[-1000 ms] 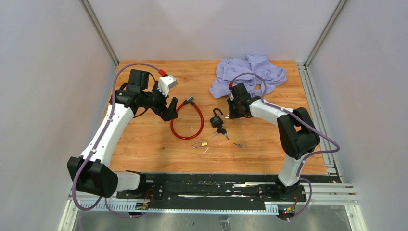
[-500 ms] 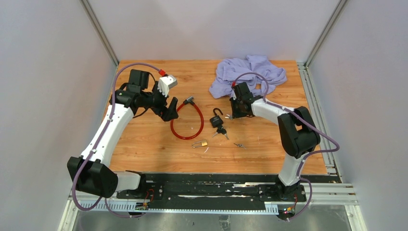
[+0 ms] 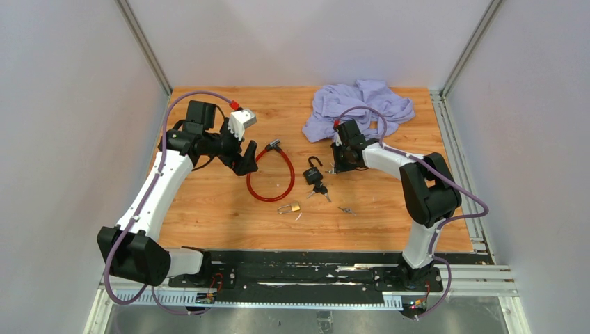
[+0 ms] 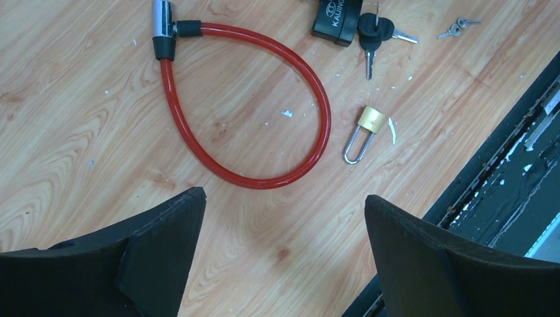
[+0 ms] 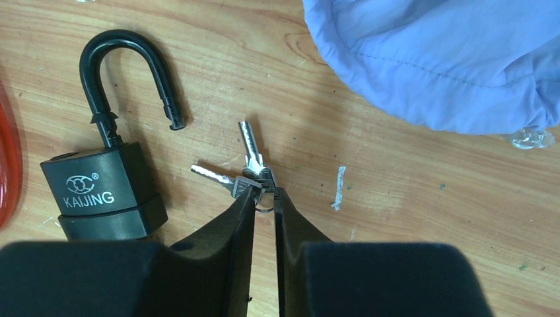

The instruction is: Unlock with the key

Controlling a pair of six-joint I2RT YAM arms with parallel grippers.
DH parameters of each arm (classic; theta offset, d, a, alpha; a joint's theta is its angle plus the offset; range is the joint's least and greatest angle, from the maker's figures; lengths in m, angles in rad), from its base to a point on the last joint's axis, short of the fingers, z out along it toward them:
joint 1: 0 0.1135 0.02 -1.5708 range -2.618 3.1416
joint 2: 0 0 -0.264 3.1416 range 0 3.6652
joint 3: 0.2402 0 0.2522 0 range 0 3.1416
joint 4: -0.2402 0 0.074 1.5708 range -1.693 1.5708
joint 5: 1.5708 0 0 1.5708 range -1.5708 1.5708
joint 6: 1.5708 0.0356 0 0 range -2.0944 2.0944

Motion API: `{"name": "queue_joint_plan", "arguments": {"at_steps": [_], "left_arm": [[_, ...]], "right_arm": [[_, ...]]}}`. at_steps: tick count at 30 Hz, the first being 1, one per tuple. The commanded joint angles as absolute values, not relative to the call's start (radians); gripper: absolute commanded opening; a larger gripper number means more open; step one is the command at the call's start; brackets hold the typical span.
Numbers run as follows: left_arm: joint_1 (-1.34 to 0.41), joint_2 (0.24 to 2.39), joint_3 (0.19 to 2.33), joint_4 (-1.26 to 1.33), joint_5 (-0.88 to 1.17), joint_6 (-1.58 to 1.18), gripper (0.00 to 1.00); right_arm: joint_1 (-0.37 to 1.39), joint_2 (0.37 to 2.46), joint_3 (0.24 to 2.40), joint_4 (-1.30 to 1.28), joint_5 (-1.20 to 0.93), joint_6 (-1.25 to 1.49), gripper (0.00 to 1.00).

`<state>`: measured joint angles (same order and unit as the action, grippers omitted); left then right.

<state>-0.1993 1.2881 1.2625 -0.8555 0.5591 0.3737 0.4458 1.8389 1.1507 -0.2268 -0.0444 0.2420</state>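
Observation:
A black padlock (image 5: 99, 188) marked KAIJING lies on the wooden table with its shackle swung open. It also shows in the top view (image 3: 313, 172) and the left wrist view (image 4: 337, 16). My right gripper (image 5: 264, 191) is slightly open at a ring of silver keys (image 5: 249, 165) just right of the padlock, low at the table, and it shows in the top view (image 3: 337, 161). Black-headed keys (image 4: 373, 32) lie against the padlock body. My left gripper (image 4: 284, 198) is open and empty above the table, near the red cable lock (image 4: 264, 99), and it shows in the top view (image 3: 245, 161).
A small brass padlock (image 4: 367, 127) and a small pair of keys (image 4: 455, 26) lie nearer the front. A purple cloth (image 3: 358, 108) is heaped at the back right, close behind the right gripper. The black front rail (image 4: 508, 178) borders the table.
The right arm has shifted very slightly by the padlock. The left arm and the things on the table have not moved.

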Motion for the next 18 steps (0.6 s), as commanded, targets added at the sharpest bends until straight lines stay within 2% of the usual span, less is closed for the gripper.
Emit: {"name": "queue_joint_plan", "arguments": {"at_steps": [1, 3, 9, 18], "left_arm": [[-0.196, 1.274, 1.279, -0.854, 0.574, 0.383, 0.95], [-0.196, 1.272, 1.277, -0.853, 0.575, 0.382, 0.95], [-0.196, 1.272, 1.272, -0.854, 0.572, 0.387, 0.95], [-0.196, 1.271, 1.270, -0.856, 0.568, 0.395, 0.95]], "right_arm": [[0.437, 1.851, 1.146, -0.233, -0.057, 0.247, 0.14], [0.436, 1.850, 1.161, -0.241, -0.053, 0.246, 0.15], [0.430, 1.857, 1.222, -0.277, -0.028, 0.239, 0.33], [0.439, 1.899, 1.250, -0.289, -0.043, 0.252, 0.34]]}}
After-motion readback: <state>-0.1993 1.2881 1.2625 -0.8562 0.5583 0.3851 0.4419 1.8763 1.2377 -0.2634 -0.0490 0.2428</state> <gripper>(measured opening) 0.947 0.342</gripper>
